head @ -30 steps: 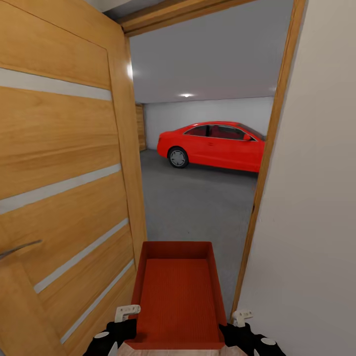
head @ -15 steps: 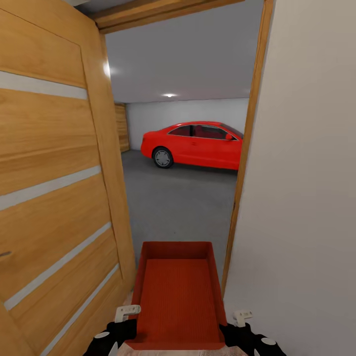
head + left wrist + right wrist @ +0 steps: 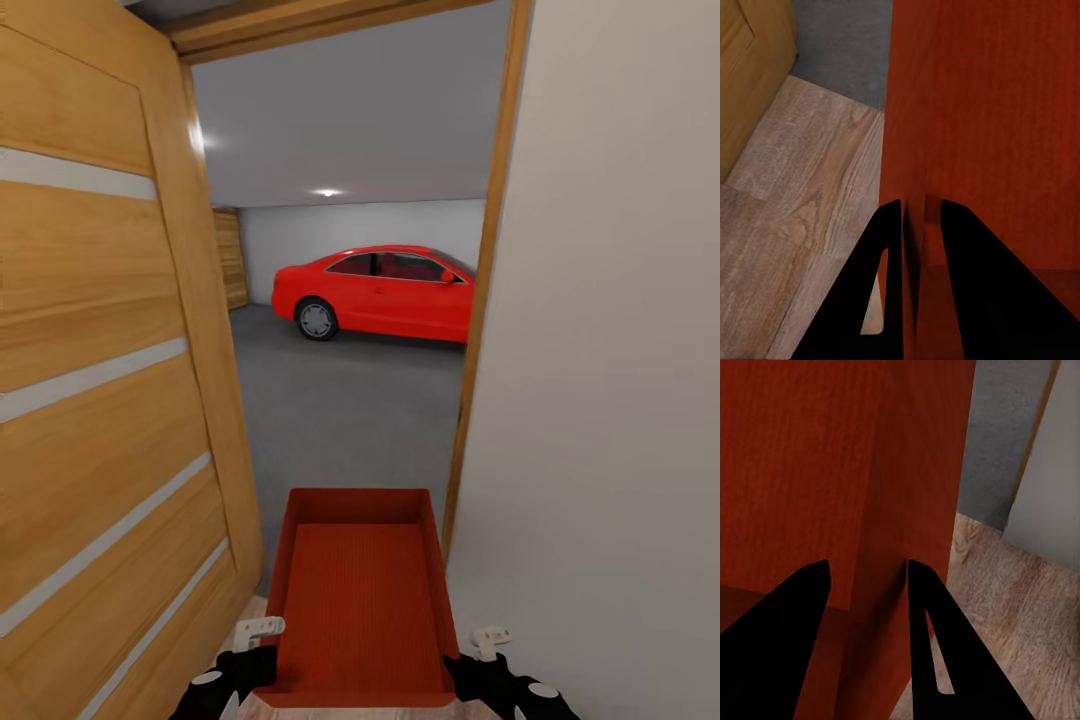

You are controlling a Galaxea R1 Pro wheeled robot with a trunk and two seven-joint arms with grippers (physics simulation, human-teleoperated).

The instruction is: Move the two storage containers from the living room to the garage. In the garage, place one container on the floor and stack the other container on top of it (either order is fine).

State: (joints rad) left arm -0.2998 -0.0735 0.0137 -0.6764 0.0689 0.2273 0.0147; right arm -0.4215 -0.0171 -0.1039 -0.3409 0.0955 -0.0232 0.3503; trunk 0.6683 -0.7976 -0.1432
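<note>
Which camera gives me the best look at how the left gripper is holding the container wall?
The left wrist view: the left gripper has one finger on each side of the storage container side wall, closed on it. The head view shows just the gripper's back beside the container. The right wrist view shows the right gripper on the opposite wall.

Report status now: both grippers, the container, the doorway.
Left gripper and right gripper each clamp a container wall. Doorway open; door close left, wall close right.
</note>
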